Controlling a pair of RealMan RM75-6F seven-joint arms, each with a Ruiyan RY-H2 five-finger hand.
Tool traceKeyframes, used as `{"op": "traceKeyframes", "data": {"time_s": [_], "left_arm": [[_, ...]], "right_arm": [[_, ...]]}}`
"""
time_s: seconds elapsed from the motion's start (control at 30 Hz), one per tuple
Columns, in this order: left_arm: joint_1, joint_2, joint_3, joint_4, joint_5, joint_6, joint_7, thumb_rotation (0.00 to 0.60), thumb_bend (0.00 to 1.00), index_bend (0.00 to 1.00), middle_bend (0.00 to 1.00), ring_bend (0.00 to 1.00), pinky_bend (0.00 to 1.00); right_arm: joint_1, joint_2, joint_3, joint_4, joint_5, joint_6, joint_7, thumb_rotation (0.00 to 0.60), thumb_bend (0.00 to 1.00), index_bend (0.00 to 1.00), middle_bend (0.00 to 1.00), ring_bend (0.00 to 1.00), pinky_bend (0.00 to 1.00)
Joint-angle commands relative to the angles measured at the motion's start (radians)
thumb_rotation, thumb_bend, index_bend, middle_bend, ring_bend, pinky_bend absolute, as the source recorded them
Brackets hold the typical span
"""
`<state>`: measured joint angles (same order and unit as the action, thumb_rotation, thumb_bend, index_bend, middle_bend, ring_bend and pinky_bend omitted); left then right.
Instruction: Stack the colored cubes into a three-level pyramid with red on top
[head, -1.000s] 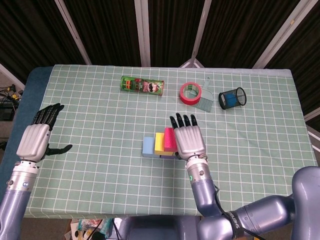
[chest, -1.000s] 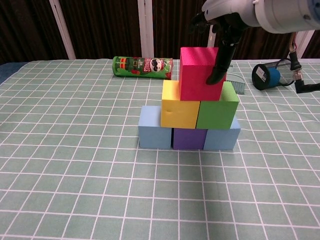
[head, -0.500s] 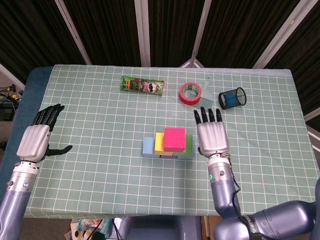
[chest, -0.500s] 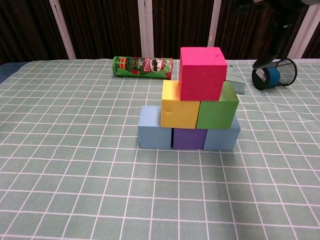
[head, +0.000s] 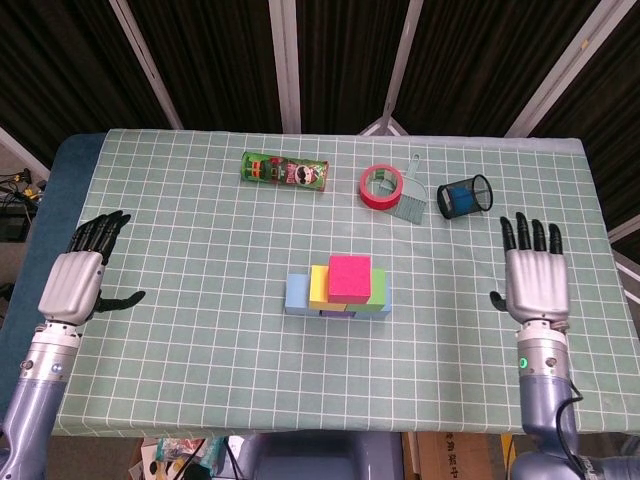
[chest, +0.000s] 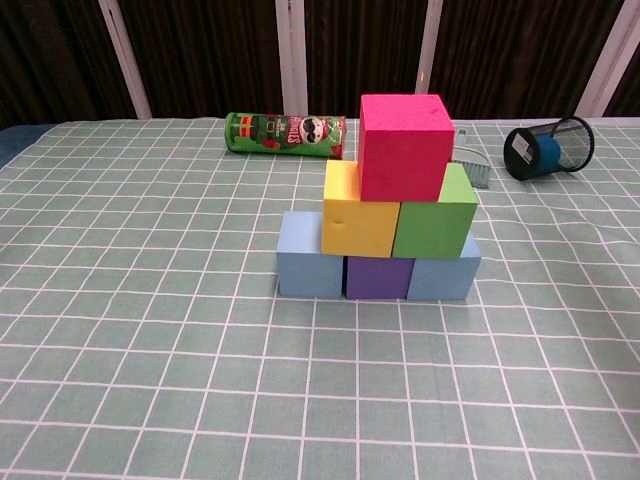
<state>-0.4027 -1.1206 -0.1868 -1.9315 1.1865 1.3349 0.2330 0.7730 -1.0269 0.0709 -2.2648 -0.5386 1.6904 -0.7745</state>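
The left hand (head: 72, 283) hovers over the bench's left edge, back up, fingers spread, holding nothing. The right hand (head: 537, 279) sits near the right edge — flat, fingers straight and apart; its thumb seems tucked sideways. Both forearms rise from the near edge.

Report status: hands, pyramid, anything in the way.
Left hand open, right hand open, both clear. Red cube tops three-level pyramid. Nothing in the way.

Red cube (chest: 404, 145), yellow cube (chest: 359, 214), green cube (chest: 434, 220), purple cube (chest: 379, 277), lt-blue cubes (chest: 309, 264), green-white grid cloth (chest: 150, 300)
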Motion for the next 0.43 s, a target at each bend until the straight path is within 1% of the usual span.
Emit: {"op": "traceKeyframes", "data": {"time_s": [0.03, 0.13, 0.23, 0.33, 0.43], "left_arm": [[0.016, -0.046, 0.023, 0.078, 0.053, 0.021, -0.042, 0.6, 0.12, 0.0, 0.02, 0.0, 0.0], [0.046, -0.074, 0.058, 0.154, 0.114, 0.054, -0.078, 0.6, 0.12, 0.0, 0.02, 0.0, 0.0], [0.085, -0.09, 0.092, 0.213, 0.164, 0.097, -0.117, 0.6, 0.11, 0.0, 0.01, 0.0, 0.0], [0.123, -0.095, 0.114, 0.257, 0.202, 0.144, -0.149, 0.6, 0.11, 0.0, 0.01, 0.0, 0.0], [0.153, -0.096, 0.13, 0.294, 0.232, 0.179, -0.174, 0.6, 0.11, 0.0, 0.0, 0.0, 0.0]], "right_arm": [[-0.193, 0.04, -0.136, 0.142, -0.211, -0.066, 0.25, 0.6, 0.21, 0.0, 0.0, 0.0, 0.0], [-0.294, 0.016, -0.194, 0.251, -0.33, -0.07, 0.381, 0.6, 0.21, 0.0, 0.0, 0.0, 0.0], [-0.378, -0.022, -0.229, 0.36, -0.419, -0.063, 0.487, 0.6, 0.21, 0.0, 0.0, 0.0, 0.0], [-0.436, -0.047, -0.244, 0.447, -0.484, -0.052, 0.554, 0.6, 0.21, 0.0, 0.0, 0.0, 0.0], [-0.475, -0.052, -0.233, 0.498, -0.563, -0.013, 0.6, 0.6, 0.21, 0.0, 0.0, 0.0, 0.0]]}}
